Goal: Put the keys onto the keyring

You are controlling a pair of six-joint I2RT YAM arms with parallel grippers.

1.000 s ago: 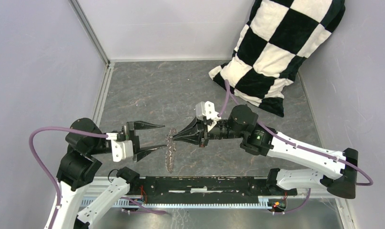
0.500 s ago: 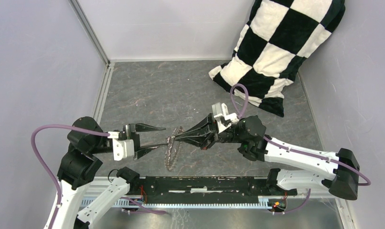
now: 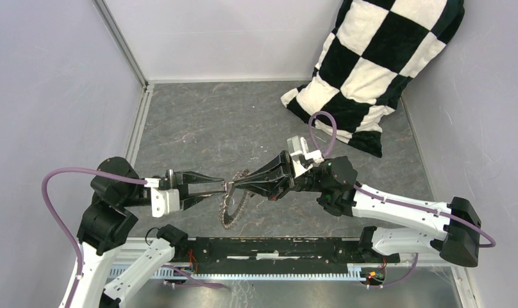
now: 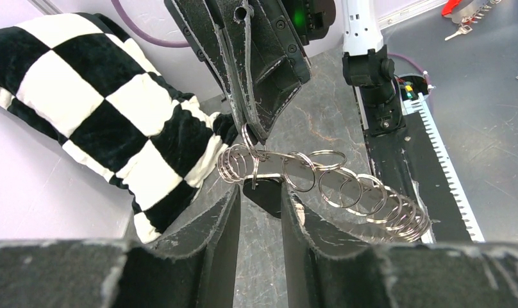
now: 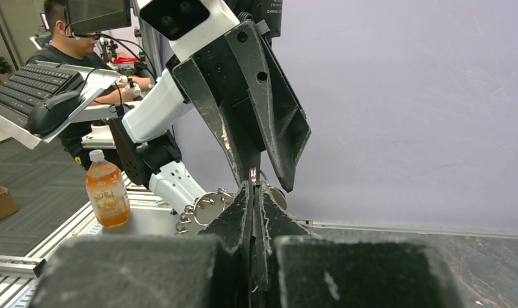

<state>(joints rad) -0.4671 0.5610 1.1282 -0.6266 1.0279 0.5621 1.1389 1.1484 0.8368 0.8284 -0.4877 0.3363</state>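
The keyring [image 3: 233, 205], a big wire loop strung with small split rings [image 4: 346, 187], hangs lifted off the grey floor between the two arms. My right gripper [image 3: 234, 185] is shut on one small ring at the loop's top [image 5: 254, 174]; it comes in from above in the left wrist view [image 4: 255, 131]. A key with a black head [image 4: 264, 196] dangles from the loop. My left gripper [image 3: 225, 186] faces the right one tip to tip. Its fingertips [image 4: 231, 199] stand close on either side of the black head, which fills the gap between them. The key's blade is hidden.
A black-and-white checkered pillow [image 3: 372, 70] leans in the far right corner. A black rail [image 3: 275, 247] runs along the near edge between the arm bases. Pale lilac walls close in the left, back and right. An orange bottle [image 5: 106, 192] stands off the table.
My left gripper has narrowed its jaws around the black key head. The right gripper has rolled and shifted, tilting the ring.
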